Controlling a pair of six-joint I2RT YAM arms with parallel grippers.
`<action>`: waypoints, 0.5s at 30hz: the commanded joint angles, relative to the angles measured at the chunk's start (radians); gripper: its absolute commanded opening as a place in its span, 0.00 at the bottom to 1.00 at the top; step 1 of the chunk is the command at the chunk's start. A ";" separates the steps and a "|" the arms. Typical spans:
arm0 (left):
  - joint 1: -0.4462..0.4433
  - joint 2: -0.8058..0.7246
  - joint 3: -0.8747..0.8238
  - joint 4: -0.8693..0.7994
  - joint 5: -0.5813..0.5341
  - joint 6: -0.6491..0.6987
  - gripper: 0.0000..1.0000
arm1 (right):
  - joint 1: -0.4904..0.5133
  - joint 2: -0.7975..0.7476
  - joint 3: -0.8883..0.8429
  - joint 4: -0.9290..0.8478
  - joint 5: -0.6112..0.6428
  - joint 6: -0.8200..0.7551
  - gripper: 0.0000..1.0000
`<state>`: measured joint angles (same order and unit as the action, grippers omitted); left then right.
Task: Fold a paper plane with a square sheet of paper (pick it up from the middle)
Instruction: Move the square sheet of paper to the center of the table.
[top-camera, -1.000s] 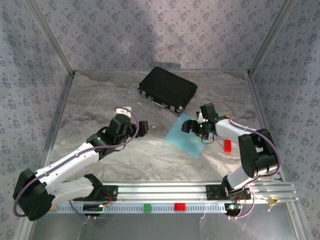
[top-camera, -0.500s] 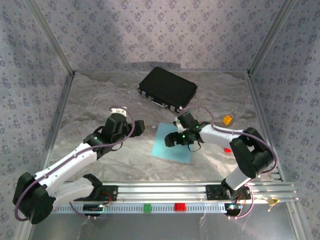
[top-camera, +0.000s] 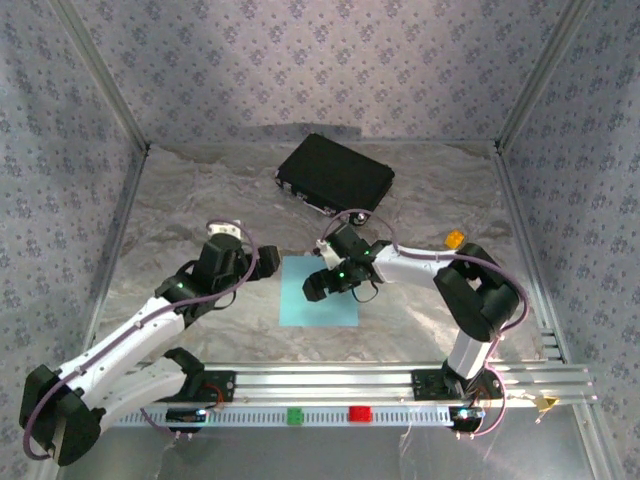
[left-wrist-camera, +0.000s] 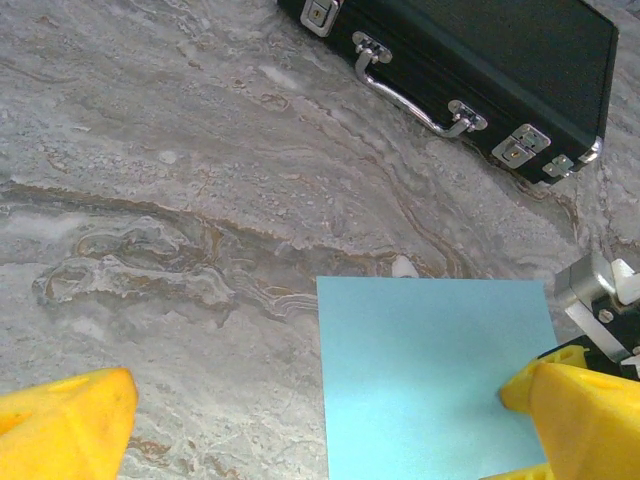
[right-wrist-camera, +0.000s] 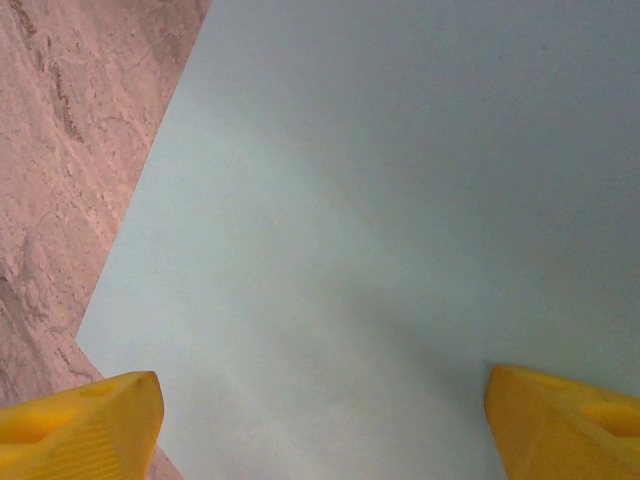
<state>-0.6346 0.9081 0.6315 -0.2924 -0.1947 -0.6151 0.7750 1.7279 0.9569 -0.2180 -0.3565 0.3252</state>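
Square sheet of paper, dragged in from 3 o'clock, now lies flat at worktop centre under the wide right claw, with the left claw wide at its 9 o'clock, so middle pickup looks ready.

Nothing readable in here as far as I can tell. Closest thing is the white strip with fine tick marks running along the front rail, well in front of the right pincer down by the arm bases. It looks like a ruler scale, but the marks are too small to make out any numbers. The black hard case with metal latches, out past that pincer toward the back wall, shows no lettering or logo I can read either.
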 joint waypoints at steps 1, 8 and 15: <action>0.007 -0.017 0.005 -0.016 0.022 -0.009 1.00 | -0.005 -0.064 -0.037 0.014 -0.013 0.043 0.87; -0.003 0.091 0.072 -0.047 0.140 -0.019 0.98 | -0.078 -0.383 -0.216 0.060 0.258 0.216 0.93; -0.121 0.361 0.252 -0.235 0.107 -0.064 0.94 | -0.149 -0.689 -0.340 -0.073 0.543 0.410 0.99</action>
<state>-0.7189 1.2011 0.8143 -0.4194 -0.0891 -0.6495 0.6563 1.0950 0.6487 -0.2073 0.0330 0.6067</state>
